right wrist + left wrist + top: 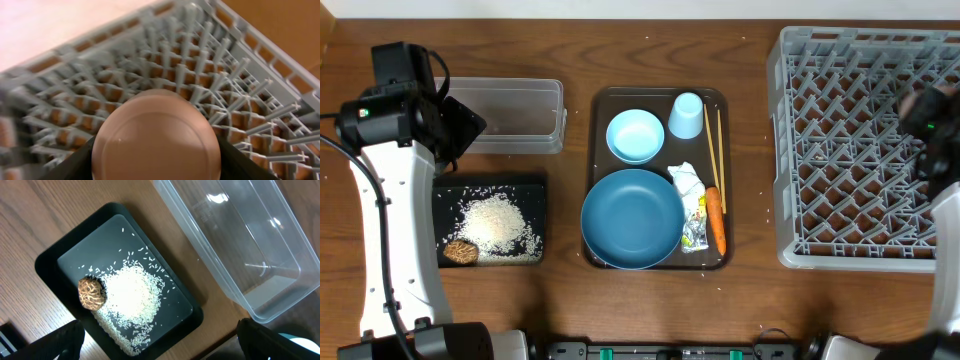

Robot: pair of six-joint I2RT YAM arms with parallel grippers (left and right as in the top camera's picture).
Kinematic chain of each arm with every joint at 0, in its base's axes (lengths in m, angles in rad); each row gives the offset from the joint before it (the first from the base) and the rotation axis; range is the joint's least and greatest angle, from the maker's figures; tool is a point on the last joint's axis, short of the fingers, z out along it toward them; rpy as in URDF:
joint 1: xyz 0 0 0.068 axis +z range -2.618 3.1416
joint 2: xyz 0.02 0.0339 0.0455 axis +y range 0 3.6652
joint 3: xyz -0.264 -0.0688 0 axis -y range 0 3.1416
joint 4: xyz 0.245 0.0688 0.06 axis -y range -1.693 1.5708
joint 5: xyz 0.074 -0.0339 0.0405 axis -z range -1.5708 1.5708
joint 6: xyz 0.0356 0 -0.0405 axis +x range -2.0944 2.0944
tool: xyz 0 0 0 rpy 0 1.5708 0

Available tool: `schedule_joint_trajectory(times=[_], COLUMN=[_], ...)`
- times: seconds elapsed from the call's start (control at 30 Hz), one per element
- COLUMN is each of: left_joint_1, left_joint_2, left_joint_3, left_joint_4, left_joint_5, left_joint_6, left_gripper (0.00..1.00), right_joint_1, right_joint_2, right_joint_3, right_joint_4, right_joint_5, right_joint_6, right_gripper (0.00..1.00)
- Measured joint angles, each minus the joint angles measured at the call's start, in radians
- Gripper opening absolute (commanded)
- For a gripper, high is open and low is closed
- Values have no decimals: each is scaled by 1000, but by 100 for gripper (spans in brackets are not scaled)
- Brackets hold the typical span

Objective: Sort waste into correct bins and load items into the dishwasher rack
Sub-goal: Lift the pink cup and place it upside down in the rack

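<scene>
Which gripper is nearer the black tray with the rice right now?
Left. The left gripper hangs open just beyond the black tray, by the clear tub; the right gripper is far off, over the grey rack, holding the pink cup.

Nothing in these views can be read: no word, number, brand or sign. The only printing is the green-yellow pattern on the crumpled white wrapper (691, 208), and it is too small and creased to make out any letters.
</scene>
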Motion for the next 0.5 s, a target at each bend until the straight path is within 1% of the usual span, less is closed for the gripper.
schedule_joint_trajectory(times=[0.1,0.2,0.3,0.4,0.5], left_joint_1=[0,0,0,0,0], left_joint_2=[0,0,0,0,0], left_joint_3=[0,0,0,0,0], left_joint_4=[0,0,0,0,0], left_joint_5=[0,0,0,0,0], left_joint_6=[0,0,0,0,0], left_gripper=[98,98,98,98,98], right_joint_1=[-54,-80,-79,-80,-80], right_joint_2=[58,117,176,203,204], right_joint_3=[0,0,0,0,0], right_joint_4=[5,13,29,37,45], right_joint_5=[-52,-87,-111,-129,-148], right_joint_6=[0,-1,-4,-1,-7], right_gripper=[58,62,64,74,74])
